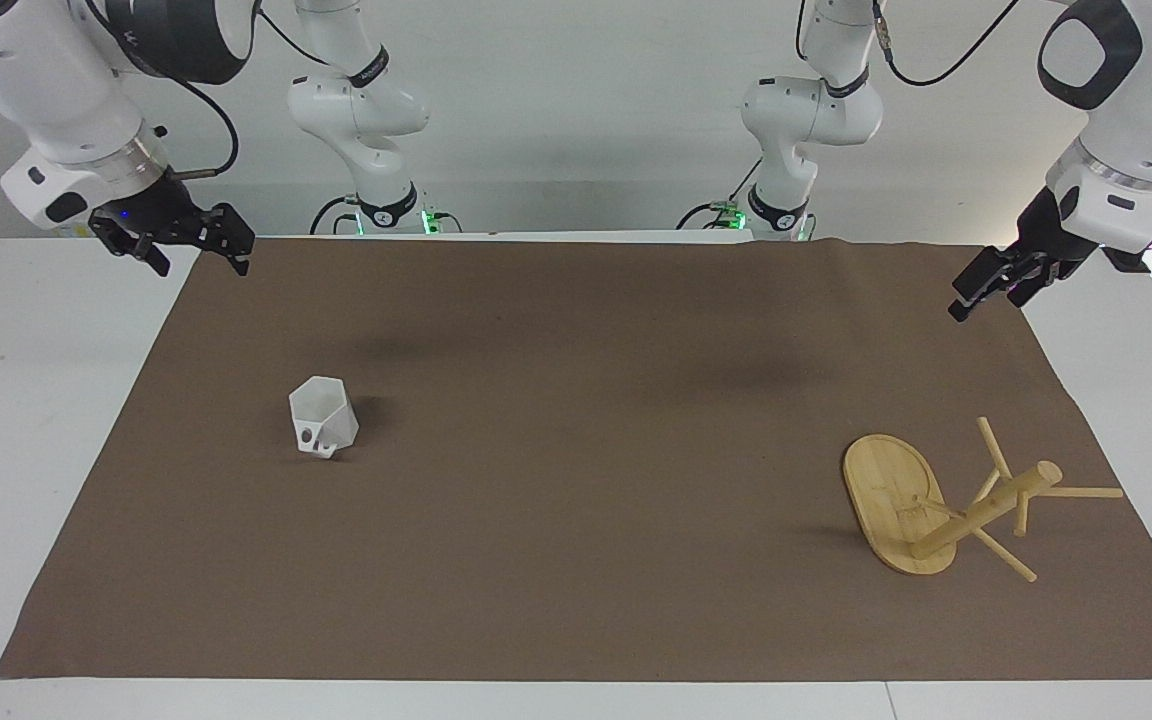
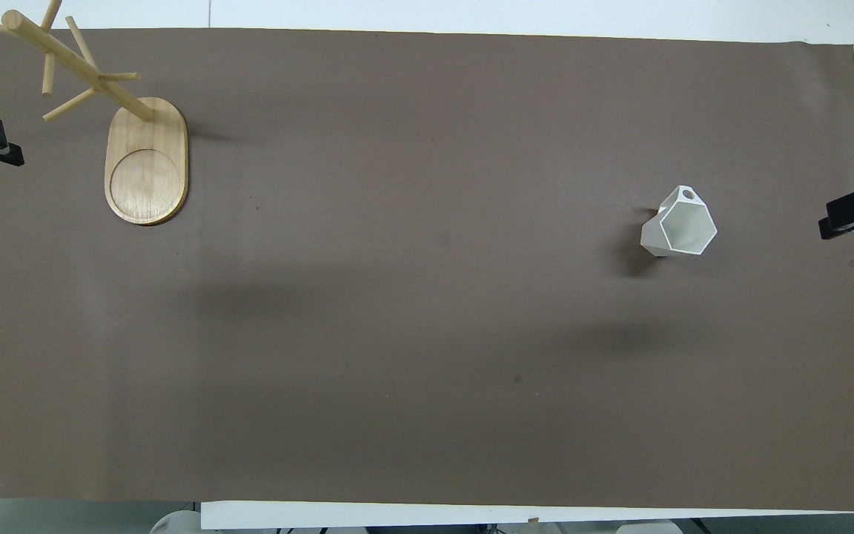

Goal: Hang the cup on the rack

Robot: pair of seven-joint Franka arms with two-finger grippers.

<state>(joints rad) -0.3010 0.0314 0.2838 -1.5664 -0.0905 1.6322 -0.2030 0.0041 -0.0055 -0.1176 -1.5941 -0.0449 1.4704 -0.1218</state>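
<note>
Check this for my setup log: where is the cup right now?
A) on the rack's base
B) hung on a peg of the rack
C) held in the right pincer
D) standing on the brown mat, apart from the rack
D: the cup stands on the brown mat toward the right arm's end, well apart from the rack, with neither pincer touching it.

left hand (image 1: 988, 285): raised, waiting | right hand (image 1: 176, 245): raised, fingers apart

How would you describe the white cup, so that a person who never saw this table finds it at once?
A brown mat covers the table. Toward the right arm's end of it, alone, stands the cup, far from the bamboo rack at the left arm's end. It is the only white thing on the mat, with a hexagonal rim and a small handle with a hole.
</note>
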